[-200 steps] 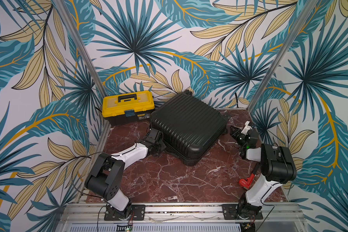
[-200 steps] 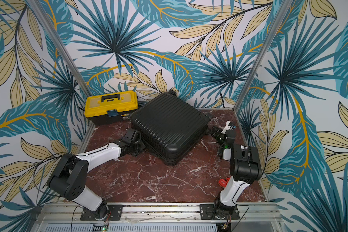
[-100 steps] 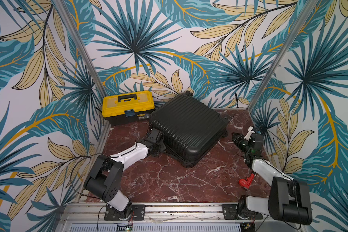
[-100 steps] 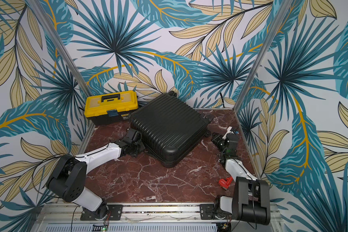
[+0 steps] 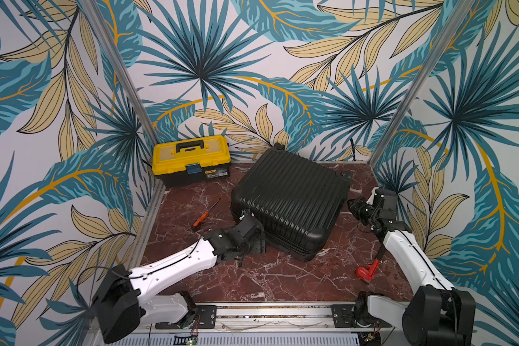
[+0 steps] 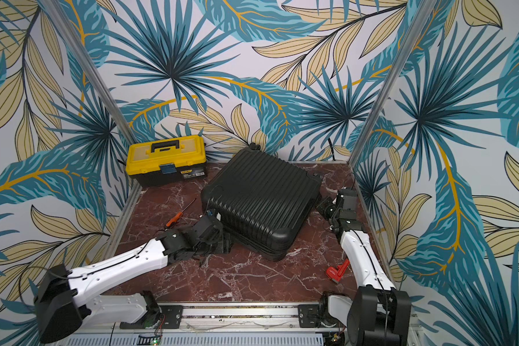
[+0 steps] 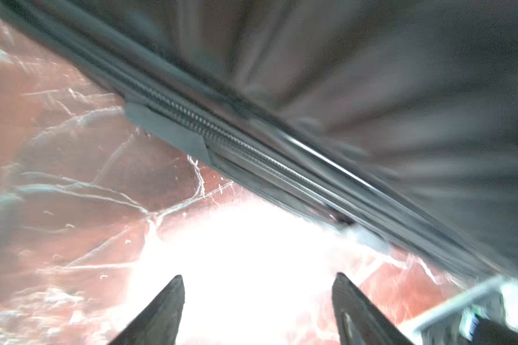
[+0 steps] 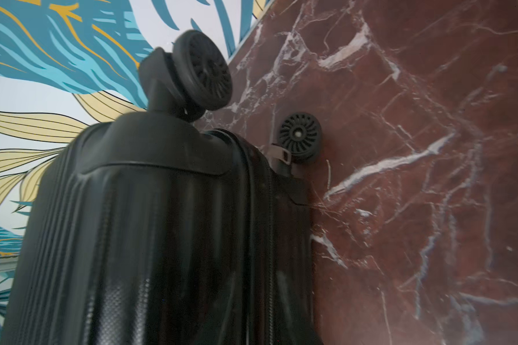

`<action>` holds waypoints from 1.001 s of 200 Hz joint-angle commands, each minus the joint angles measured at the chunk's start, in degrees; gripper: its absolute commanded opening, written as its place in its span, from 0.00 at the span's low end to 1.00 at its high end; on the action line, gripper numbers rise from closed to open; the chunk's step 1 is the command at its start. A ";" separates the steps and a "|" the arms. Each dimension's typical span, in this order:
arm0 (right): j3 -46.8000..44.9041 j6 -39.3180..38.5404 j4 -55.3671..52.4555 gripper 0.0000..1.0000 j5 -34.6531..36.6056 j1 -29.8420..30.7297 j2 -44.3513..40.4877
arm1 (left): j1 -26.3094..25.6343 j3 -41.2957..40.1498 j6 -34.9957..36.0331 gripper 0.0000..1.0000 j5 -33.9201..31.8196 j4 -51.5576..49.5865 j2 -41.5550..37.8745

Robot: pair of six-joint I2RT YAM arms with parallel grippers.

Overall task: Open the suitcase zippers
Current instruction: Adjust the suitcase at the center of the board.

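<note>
Suitcase [image 5: 291, 200]: black ribbed hard-shell, lying flat and closed at centre frame in both top views, on the red marble bench [image 5: 267, 278]. Ribs and long axis run diagonally from the upper right of the frame toward the lower left. One corner points at the back wall, the opposite corner at the lower centre. Wheels [image 8: 299, 137] sit on the upper-right edge; the right wrist view shows two of them, one touching the bench.

Zippers [image 7: 251, 146]: black toothed track along the side seam, seen closed across the stretch the left wrist view covers. Pulls cannot be made out.

Toolbox [image 5: 191, 160]: yellow lid, black base, lid shut, in the upper-left corner of the bench, close beside the suitcase. Contents hidden.

Screwdriver [image 5: 206, 212]: orange handle, lying loose on the bench between the toolbox and the left arm.

Clamp [image 5: 367, 271]: red, on the bench at lower right, just beside the right arm.

Left gripper [image 7: 257, 301]: at the suitcase's lower-left side, near the seam; fingers [image 7: 162, 310] spread wide over bare bench, holding nothing.

Right gripper [image 5: 352, 206]: at right of frame, just off the suitcase's wheel-side edge. Its fingers are too small in the top views to judge; I cannot tell how they stand.
</note>
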 commanded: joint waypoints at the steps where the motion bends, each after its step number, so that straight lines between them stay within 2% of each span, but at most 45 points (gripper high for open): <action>1: 0.98 -2.18 -7.20 0.25 5.41 0.21 -3.90 | 0.86 3.68 7.41 0.80 -5.54 -4.25 -7.99; 12: 0.79 -2.46 -8.38 0.25 5.93 0.32 -5.40 | 3.90 7.85 9.16 0.80 -6.91 -6.00 -8.77; 29: -0.02 -1.80 -9.48 0.25 5.88 0.87 -7.60 | 12.47 14.87 10.95 0.80 -4.94 -7.72 -5.54; 52: -1.46 -0.72 -10.29 0.24 4.80 2.16 -9.69 | 23.10 22.44 11.24 0.79 -3.99 -6.09 2.87; 69: -2.17 -0.44 -10.64 0.24 4.71 2.34 -10.21 | 28.26 27.53 10.66 0.76 -4.78 -4.10 11.14; 97: -0.29 -1.39 -12.60 0.22 2.17 2.35 -8.80 | 34.67 34.93 10.50 0.62 2.55 -0.82 24.27; 108: 1.05 -1.79 -13.89 0.22 1.58 2.34 -7.85 | 37.00 37.47 10.24 0.57 9.17 -0.73 28.39; 136: 3.92 -2.17 -14.11 0.22 -2.12 2.34 -3.21 | 37.62 41.19 11.00 0.47 19.40 -0.71 34.29; 162: 10.02 -2.07 -14.01 0.19 -9.57 2.34 6.35 | 35.61 39.15 11.64 0.46 20.57 -0.14 33.36; 200: 19.02 -1.50 -11.85 0.16 -11.76 2.38 14.74 | 32.99 29.99 9.16 0.45 25.12 3.97 28.38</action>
